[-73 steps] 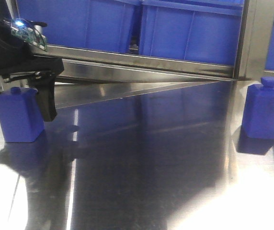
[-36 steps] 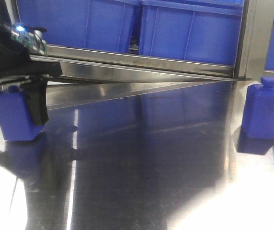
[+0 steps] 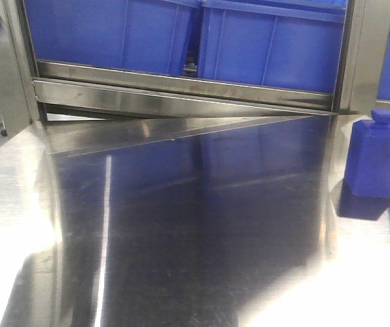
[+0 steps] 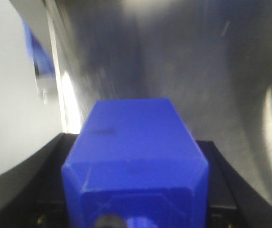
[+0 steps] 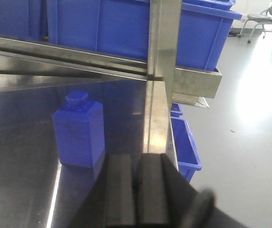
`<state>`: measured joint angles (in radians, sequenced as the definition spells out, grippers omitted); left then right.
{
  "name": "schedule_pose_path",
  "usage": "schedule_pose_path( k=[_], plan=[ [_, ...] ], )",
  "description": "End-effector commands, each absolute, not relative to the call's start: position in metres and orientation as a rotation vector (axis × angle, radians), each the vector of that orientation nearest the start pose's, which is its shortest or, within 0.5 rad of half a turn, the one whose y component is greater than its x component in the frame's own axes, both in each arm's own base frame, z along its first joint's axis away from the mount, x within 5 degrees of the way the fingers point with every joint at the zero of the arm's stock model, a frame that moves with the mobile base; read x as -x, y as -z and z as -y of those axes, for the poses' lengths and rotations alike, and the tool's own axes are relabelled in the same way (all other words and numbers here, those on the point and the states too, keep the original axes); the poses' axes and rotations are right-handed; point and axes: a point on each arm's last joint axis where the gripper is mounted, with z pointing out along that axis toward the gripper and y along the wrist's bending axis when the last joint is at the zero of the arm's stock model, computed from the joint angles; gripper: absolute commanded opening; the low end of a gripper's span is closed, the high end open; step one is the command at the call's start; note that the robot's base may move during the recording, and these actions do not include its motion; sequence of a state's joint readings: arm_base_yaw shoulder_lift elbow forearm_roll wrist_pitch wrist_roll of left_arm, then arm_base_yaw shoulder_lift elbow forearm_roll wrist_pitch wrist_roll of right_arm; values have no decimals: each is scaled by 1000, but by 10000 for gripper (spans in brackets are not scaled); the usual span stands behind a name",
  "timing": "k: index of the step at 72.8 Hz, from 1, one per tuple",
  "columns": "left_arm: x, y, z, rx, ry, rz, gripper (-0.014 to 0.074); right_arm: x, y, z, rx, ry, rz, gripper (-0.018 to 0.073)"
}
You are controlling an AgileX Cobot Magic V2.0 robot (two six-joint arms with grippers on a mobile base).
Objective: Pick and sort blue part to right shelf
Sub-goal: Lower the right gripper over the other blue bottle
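Two blue parts logged. Held blue part [image 4: 133, 128]: clamped in left gripper [image 4: 136, 190], apparently clear of the table [image 3: 181, 238]. Spare blue part [image 3: 377, 155]: upright near the table's right edge. Right gripper [image 5: 136, 190]: pinched together, empty. Step, I judge: carrying. Next I must clear a bin [image 3: 270, 41] rim on the right shelf [image 3: 181, 102].

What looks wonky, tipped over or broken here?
Nothing stands out. The blue part stands upright on the steel table, the blue bins sit level in the right shelf, and the left gripper holds a second blue part. No spill or damage shows.
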<state>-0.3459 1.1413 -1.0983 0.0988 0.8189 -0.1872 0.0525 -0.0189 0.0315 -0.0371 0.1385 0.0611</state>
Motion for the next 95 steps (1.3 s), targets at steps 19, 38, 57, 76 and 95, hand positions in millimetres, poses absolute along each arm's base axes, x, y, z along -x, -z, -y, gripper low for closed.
schedule_pose_path(
  k=[19,38,57,76,95],
  plan=[
    [-95,-390,31,-192,305,-1609,335,-52,-219,-2,-8,-84,-1435,36],
    [-37,-346,10,-173,327,-1440,335,-41,-269,-2,-30,-119,-1397,36],
    [-32,-338,9,-172,329,-1426,335,-48,-350,-5,-48,-188,-1448,354],
    [-32,-341,9,-171,333,-1403,335,-99,-394,-21,52,-280,-1795,592],
    [-32,-341,9,-171,333,-1401,335,-174,-399,-45,205,-267,-2206,592]
  ],
)
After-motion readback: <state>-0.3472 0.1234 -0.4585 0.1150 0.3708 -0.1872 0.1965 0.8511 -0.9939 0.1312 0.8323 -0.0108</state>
